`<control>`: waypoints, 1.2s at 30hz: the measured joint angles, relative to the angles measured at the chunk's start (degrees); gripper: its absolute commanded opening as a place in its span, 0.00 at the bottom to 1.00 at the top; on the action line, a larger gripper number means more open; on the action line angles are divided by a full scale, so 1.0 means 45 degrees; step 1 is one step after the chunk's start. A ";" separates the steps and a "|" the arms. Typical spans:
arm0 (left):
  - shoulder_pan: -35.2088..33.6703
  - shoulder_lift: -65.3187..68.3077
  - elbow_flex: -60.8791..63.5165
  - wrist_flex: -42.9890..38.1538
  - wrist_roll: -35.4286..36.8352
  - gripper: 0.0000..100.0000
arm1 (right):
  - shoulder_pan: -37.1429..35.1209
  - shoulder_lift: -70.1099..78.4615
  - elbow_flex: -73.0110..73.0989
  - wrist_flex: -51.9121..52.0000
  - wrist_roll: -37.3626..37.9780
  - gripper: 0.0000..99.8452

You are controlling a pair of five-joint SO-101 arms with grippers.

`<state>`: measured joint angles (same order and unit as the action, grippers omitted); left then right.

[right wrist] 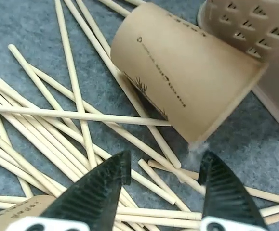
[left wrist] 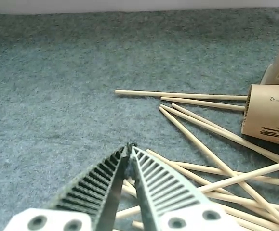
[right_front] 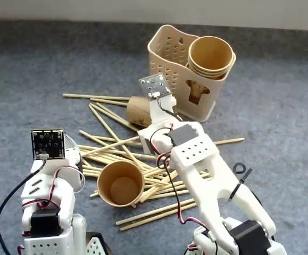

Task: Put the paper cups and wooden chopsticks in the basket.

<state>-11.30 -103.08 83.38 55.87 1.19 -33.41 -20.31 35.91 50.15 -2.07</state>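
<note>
The task is begun, but I judge it far from finished. The basket (right_front: 167,53) stands upright on the grey surface (right_front: 281,133), and a stack of paper cups (right_front: 211,56) is already inside it, a little tilted.

Two more cups are outside the basket. The lying cup (right wrist: 178,82) rests on its side just beside the foot of the basket, across some sticks. The upright cup (right_front: 121,183) stands with its mouth up among the pile of sticks, well apart from the basket. As far as I can see, all the wooden chopsticks (right_front: 95,97) lie scattered on the surface near the basket, many crossing each other, so this part of the work is not started.

The right tool (right wrist: 166,161) is near the basket, close in front of the lying cup. Its jaws are wide apart and they hold nothing. I think this cup is the next thing to take.

The left tool (left wrist: 129,149) is well apart from the basket, raised well above the surface at the edge of the sticks. Its jaws are pressed together and empty.
</note>
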 measured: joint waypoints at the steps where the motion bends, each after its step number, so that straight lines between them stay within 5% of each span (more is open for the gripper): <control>1: 0.0000 0.0000 0.0000 0.0000 0.0000 0.02 | 0.0000 0.0000 0.0020 -0.0059 0.0000 0.22; 17: 0.0000 0.0000 0.0000 0.0000 0.0000 0.02 | 0.0664 0.0000 0.2188 -0.3399 0.0000 0.22; 29: 0.0000 0.0000 0.0000 0.0000 0.0000 0.02 | -0.0195 0.0000 0.2208 -0.3536 0.0840 0.01; 36: 0.0000 0.0000 0.0000 0.0000 0.0000 0.02 | -0.0234 0.0000 0.2208 -0.3536 0.1700 0.01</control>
<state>-11.30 -103.08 83.38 55.87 1.19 -34.46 -20.31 45.85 34.24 5.58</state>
